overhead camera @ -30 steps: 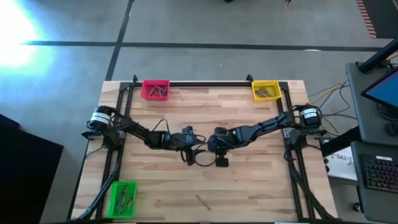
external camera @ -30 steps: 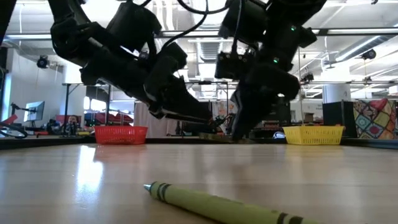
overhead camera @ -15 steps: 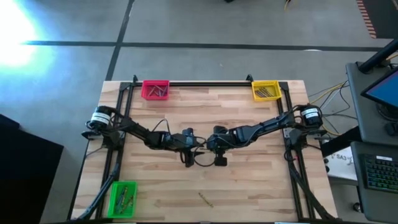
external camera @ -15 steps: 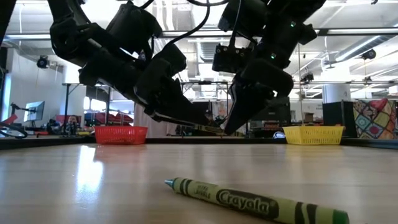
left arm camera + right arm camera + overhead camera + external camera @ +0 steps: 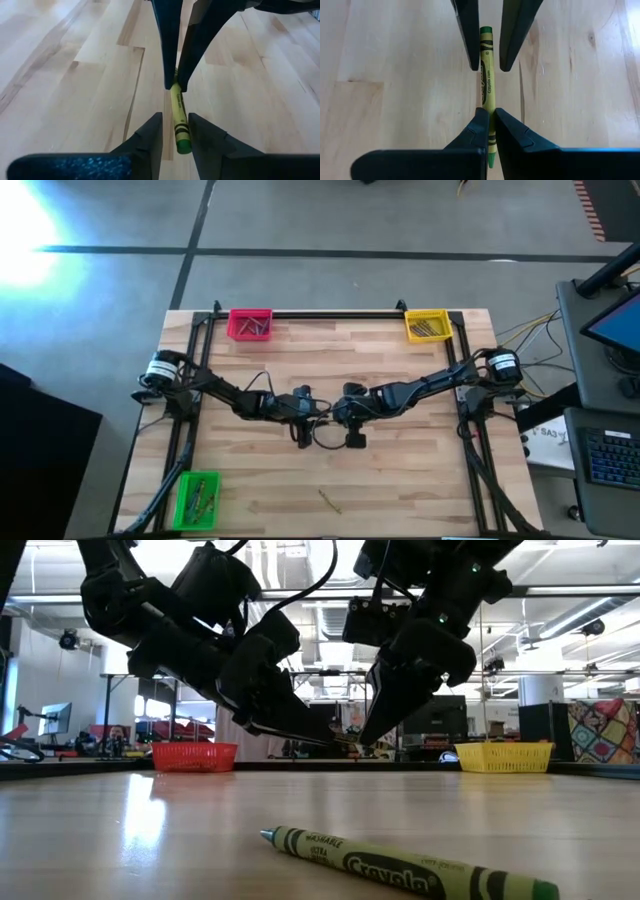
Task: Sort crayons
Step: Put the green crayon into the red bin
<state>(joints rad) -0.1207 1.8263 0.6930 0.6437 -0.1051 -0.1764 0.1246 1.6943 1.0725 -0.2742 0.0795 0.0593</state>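
Mid-tabletop [image 5: 400, 370]: both arms meet nose to nose, a hand-over by the look of it. Right gripper [image 5: 489, 125] pinched tight on a green crayon [image 5: 487, 85], held level above the wood with its free end pointing at the other arm. Left gripper [image 5: 175, 132] straddles that free end, fingers [image 5: 150, 131] close on either side but with slivers of gap showing; not clamped so far as I can see, so part open and holding nothing.

Judgement: the crayon is offered lengthwise so the left arm can take it, since the green bin [image 5: 197, 498] sits at the near left corner on that arm's side.

A second green crayon [image 5: 400, 865] lies loose on the tabletop near the front edge, well apart from the arms; also seen from above [image 5: 330, 501].

Pink bin [image 5: 250, 324] back left and yellow bin [image 5: 428, 326] back right, each with crayons in; green bin also part filled
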